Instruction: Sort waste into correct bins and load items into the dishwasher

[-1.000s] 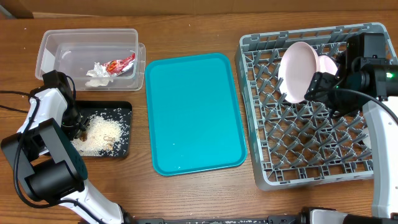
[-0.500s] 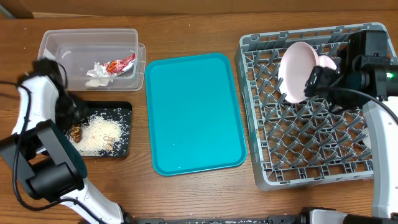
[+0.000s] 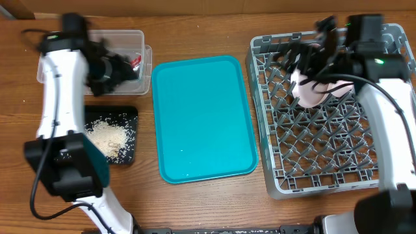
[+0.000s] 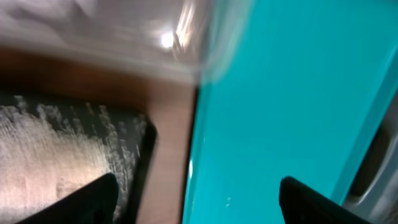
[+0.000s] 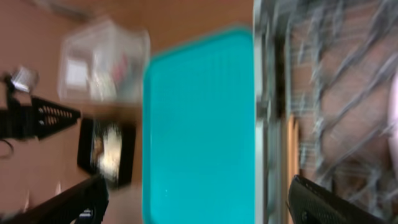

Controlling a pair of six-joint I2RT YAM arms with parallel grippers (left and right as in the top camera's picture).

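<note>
The clear tub [image 3: 62, 49] at the back left holds a red-and-white wrapper [image 3: 136, 61], mostly hidden under my left gripper [image 3: 119, 69]. That gripper hovers over the tub's right end, open and empty [image 4: 198, 183]. White rice [image 3: 109, 138] lies in the black tray [image 3: 132, 116] in front of the tub. A pale-pink plate [image 3: 311, 92] leans among the pegs at the back of the grey rack [image 3: 325, 162]. My right gripper [image 3: 303, 56] is just above it, blurred, open, with nothing between its fingers [image 5: 198, 183].
The flat teal tray [image 3: 205, 117] lies bare between the bins and the rack. My left arm's white link [image 3: 55, 97] stretches over the black tray's left side. The right arm [image 3: 390, 110] crosses the rack's right half.
My left gripper rose from the black tray to above the clear tub and opened. The right gripper opened wider, moved over the pink plate and shifted back-left. The plate stays in the rack.
</note>
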